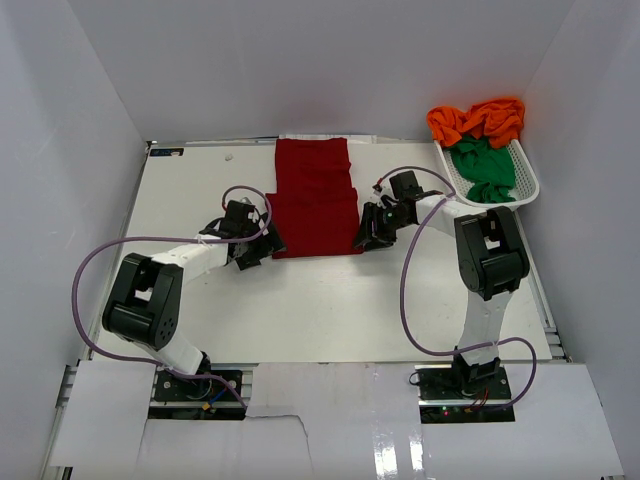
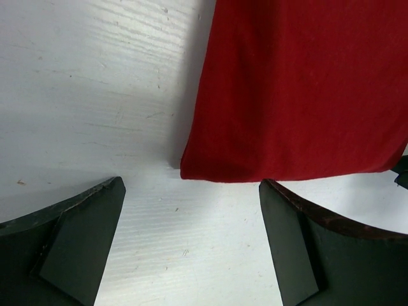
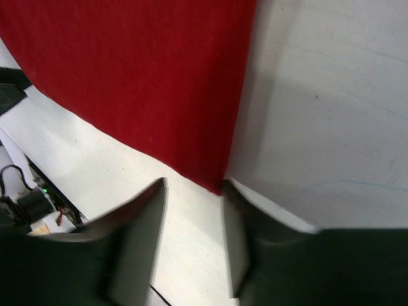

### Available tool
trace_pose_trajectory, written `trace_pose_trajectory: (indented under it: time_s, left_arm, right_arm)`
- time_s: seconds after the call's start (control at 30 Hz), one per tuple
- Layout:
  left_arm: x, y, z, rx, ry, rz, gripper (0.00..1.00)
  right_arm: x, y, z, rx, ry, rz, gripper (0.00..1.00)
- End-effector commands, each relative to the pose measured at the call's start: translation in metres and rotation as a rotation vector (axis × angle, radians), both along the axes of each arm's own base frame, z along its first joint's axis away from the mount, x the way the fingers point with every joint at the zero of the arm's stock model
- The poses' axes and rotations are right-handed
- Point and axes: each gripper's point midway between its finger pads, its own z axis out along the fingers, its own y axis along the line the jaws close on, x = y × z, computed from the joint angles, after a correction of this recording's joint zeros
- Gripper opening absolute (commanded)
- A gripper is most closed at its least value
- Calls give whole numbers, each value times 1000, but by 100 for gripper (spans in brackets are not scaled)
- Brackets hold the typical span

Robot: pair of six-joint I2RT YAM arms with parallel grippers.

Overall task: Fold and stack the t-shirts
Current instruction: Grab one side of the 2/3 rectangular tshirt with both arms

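Nearest the camera, two arms reached across a white table (image 1: 320,310). The left gripper (image 1: 266,248) sat spread wide and empty just short of the near left corner of a dark red t-shirt (image 1: 315,200). The right gripper (image 1: 362,240) sat parted, holding nothing, at the near right corner. The shirt lay flat as a long folded strip. Far right, a white basket (image 1: 527,180) held a green t-shirt (image 1: 482,165) and an orange t-shirt (image 1: 480,120).

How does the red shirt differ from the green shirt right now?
The red shirt lies flat on the table; the green shirt is crumpled in the basket. The red shirt covers more area; the green shirt is bunched small. Both are plain, single-colour fabric.
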Motion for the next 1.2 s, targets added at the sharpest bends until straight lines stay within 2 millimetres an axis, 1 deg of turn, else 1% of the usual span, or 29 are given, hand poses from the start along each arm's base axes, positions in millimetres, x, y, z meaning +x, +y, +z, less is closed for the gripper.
trace_pose_trajectory:
  time_s: [0.0, 0.03, 0.1, 0.17, 0.23, 0.3, 0.33, 0.37, 0.47, 0.67, 0.8, 0.83, 0.97, 1.1, 1.17]
  left_arm:
    - [4, -1, 8, -27, -55, 38, 98]
    - [4, -2, 7, -35, -55, 38, 98]
    - [2, -5, 3, -51, -46, 33, 98]
    - [0, -7, -1, -59, -29, 28, 98]
    - [-4, -10, -7, -77, -2, 22, 98]
    - [-6, -12, -9, -93, 12, 17, 98]
    - [-8, -14, -10, -105, 19, 12, 98]
    - [-8, -14, -10, -105, 21, 11, 98]
    - [-10, -13, -11, -97, 23, 9, 98]
    - [-12, -9, -10, -77, 19, 11, 98]
    - [-14, -7, -13, -70, 30, 14, 98]
    - [-14, -6, -14, -66, 30, 15, 98]
    - [-14, -5, -14, -59, 29, 16, 98]
    - [-13, -5, -13, -56, 27, 13, 98]
    - [-13, -5, -13, -55, 26, 14, 98]
  right_arm:
    - [13, 9, 8, 47, -39, -20, 43]
    - [13, 10, 6, 49, -35, -21, 38]
    - [11, 11, 2, 53, -20, -18, 32]
    - [10, 11, -1, 56, -11, -21, 27]
    - [6, 11, -5, 57, 3, -19, 26]
    - [4, 11, -8, 63, 17, -17, 31]
    - [2, 12, -9, 69, 25, -11, 35]
    - [1, 11, -11, 67, 31, -11, 44]
    - [-2, 8, -12, 46, 27, -14, 52]
    - [-2, 1, -7, 4, 8, -18, 54]
    - [-4, -4, -8, -26, 7, -23, 53]
    - [-4, -5, -4, -29, -7, -22, 53]
    - [-6, -10, 0, -44, -24, -25, 53]
    - [-7, -12, -1, -55, -20, -24, 53]
    - [-7, -12, -5, -53, -7, -22, 53]
